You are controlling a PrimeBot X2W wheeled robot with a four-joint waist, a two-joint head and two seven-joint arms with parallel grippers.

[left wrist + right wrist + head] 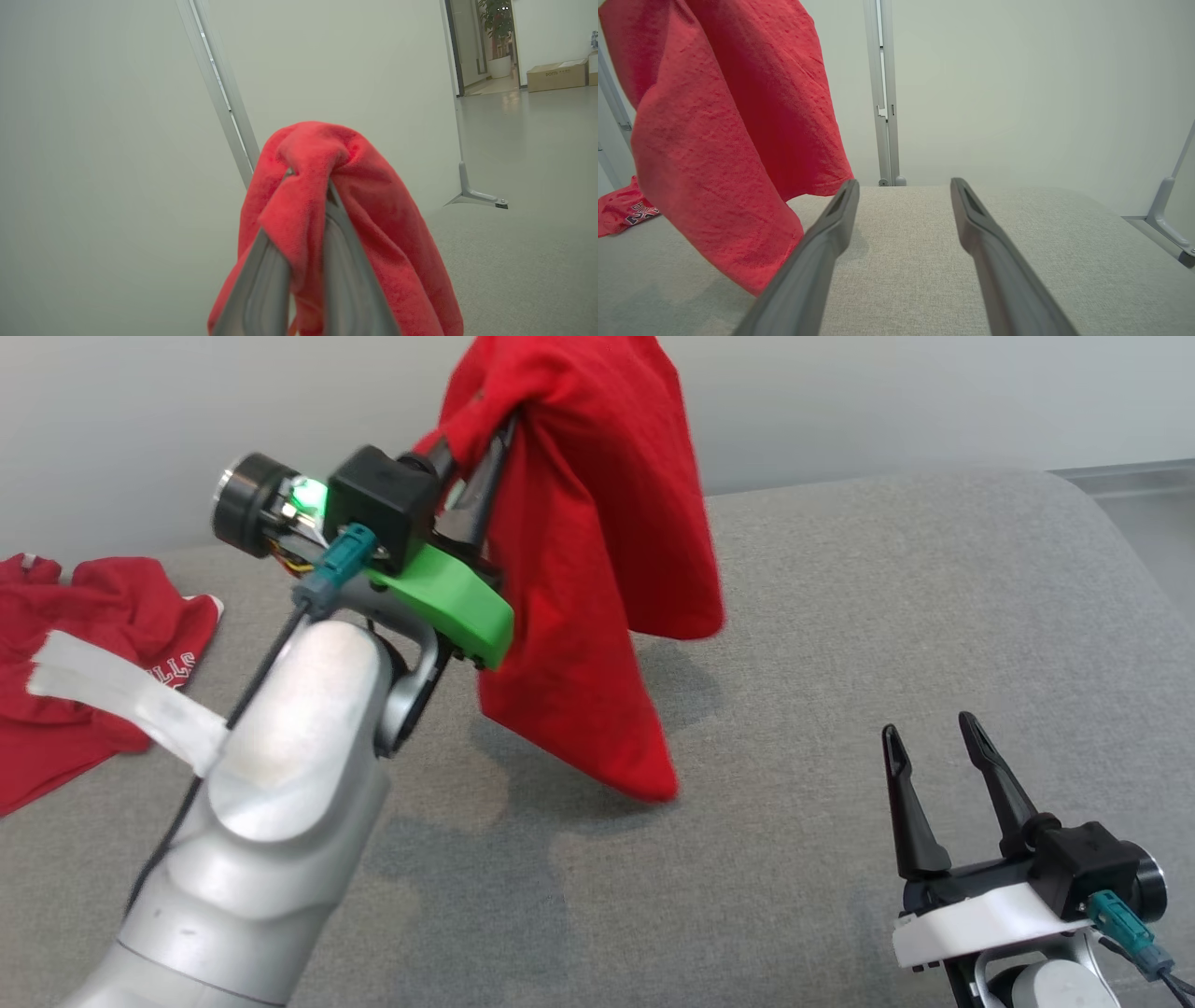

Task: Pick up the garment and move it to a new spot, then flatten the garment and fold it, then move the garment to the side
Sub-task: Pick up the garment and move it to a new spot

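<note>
While the garment hangs bunched from the left gripper, which is clamped on its top fold, its lowest corner dangles close over the grey surface; the right gripper rests nearby, fingers spread and empty. The carry to a new spot seems in hand; next it needs lowering and spreading flat.

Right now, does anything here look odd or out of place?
A loose strip of white tape sticks out from the silver left forearm. The red cloth garment hanging bunched from the left gripper looks normal.
</note>
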